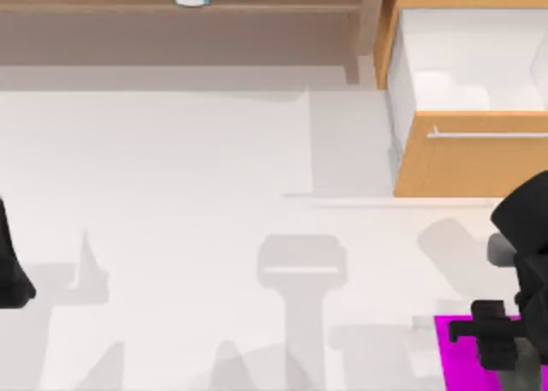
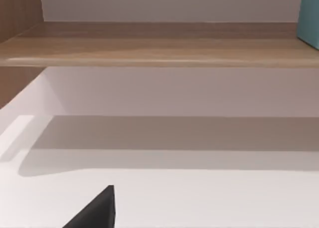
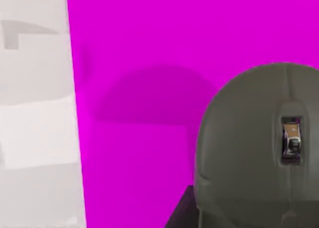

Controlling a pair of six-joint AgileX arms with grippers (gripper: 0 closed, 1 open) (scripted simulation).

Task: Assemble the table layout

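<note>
Apparently right pincer [image 1: 505,344] over mouse [image 3: 256,153], mat [image 3: 139,88].

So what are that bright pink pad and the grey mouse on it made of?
The pad looks like a thin, flat matte mat, perhaps rubber or fabric: uniform magenta, no shine. The mouse looks like smooth matte grey plastic, with a moulded seam and a small scroll wheel.

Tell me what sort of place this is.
Probably a simulated desk workspace: a white table with a wooden shelf, an open drawer unit, and a grey mouse on a magenta mat.
</note>
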